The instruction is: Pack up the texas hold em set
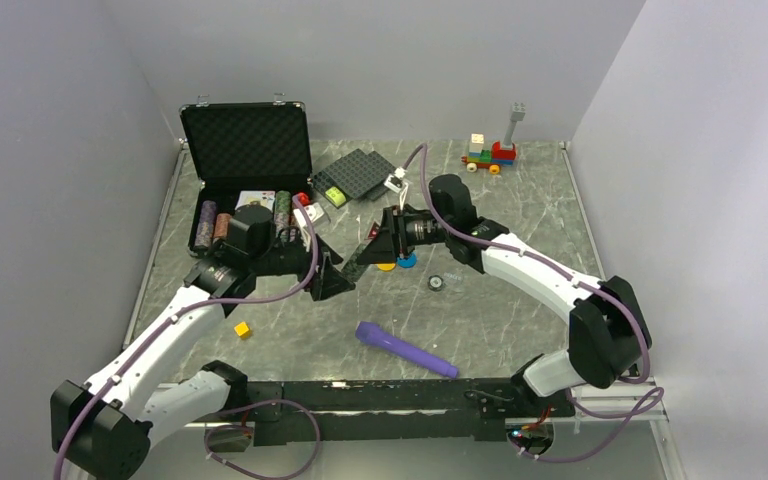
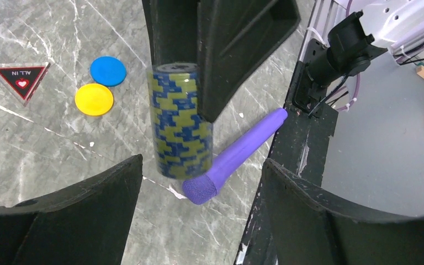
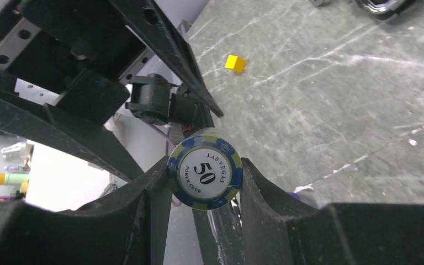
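Note:
My right gripper (image 3: 204, 172) (image 1: 378, 246) is shut on a blue-and-yellow striped chip stack (image 3: 205, 175), whose "50" face looks at the right wrist camera. In the left wrist view the same stack (image 2: 181, 124) hangs upright between the right gripper's dark fingers above the table. My left gripper (image 2: 203, 163) (image 1: 340, 277) is open wide just in front of the stack, not touching it. A yellow disc (image 2: 94, 99), a blue disc (image 2: 108, 70) and a dark red triangle (image 2: 20, 80) lie on the table. The black case (image 1: 245, 140) stands open at the back left with chip stacks (image 1: 206, 226) and cards (image 1: 256, 198) inside.
A purple cylinder (image 1: 406, 351) (image 2: 237, 152) lies near the front. Dark grey studded plates (image 1: 360, 174) lie beside the case. A toy brick train (image 1: 488, 154) stands at the back right. A small yellow cube (image 1: 243, 329) and a small dark round piece (image 1: 437, 283) lie on the marble.

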`<control>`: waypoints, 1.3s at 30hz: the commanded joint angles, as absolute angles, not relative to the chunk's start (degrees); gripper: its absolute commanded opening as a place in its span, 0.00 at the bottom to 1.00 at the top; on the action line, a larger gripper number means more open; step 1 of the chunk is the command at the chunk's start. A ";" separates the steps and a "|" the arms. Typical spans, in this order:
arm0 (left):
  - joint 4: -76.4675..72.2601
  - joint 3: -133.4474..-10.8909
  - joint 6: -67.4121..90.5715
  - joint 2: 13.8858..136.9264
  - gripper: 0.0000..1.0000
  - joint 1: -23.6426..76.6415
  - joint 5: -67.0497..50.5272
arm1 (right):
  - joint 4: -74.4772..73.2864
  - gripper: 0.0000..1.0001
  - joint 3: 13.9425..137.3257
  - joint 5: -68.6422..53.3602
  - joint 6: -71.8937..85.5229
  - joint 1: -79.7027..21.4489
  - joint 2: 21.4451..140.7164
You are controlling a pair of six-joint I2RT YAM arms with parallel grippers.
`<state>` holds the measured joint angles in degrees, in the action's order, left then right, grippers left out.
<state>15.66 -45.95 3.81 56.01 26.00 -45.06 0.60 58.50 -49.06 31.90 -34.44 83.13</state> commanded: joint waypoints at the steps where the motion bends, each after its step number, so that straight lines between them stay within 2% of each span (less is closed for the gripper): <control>1: 15.68 -46.68 2.09 56.42 0.83 27.68 -41.89 | 9.00 0.00 60.68 -53.20 34.01 -36.10 82.66; 7: 16.96 -47.15 1.19 56.70 0.78 29.08 -39.19 | 9.57 0.00 61.88 -53.08 34.22 -37.13 84.41; 15: 17.47 -47.45 1.48 57.57 0.62 29.16 -37.42 | 7.40 0.00 62.88 -51.99 32.65 -37.59 84.95; 31: 17.05 -47.44 2.22 58.42 0.60 29.15 -36.92 | 9.59 0.00 61.63 -50.80 33.58 -38.39 84.29; 33: 17.07 -47.54 2.30 58.65 0.56 29.20 -37.03 | 9.71 0.00 61.55 -50.64 33.63 -38.34 84.20; 36: 17.22 -47.61 2.24 58.87 0.40 29.18 -37.00 | 9.84 0.00 61.36 -50.41 33.66 -38.40 84.04; 38: 17.23 -47.63 2.23 58.96 0.25 29.13 -37.00 | 9.49 0.00 61.33 -50.09 33.47 -38.41 84.02; 39: 17.30 -47.70 2.07 59.05 0.12 29.18 -37.14 | 9.18 0.00 61.35 -49.72 33.30 -38.40 84.02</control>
<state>17.89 -46.00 2.31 58.74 29.08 -36.67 3.55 59.22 -48.25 32.71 -38.09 85.95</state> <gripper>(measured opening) 0.418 0.456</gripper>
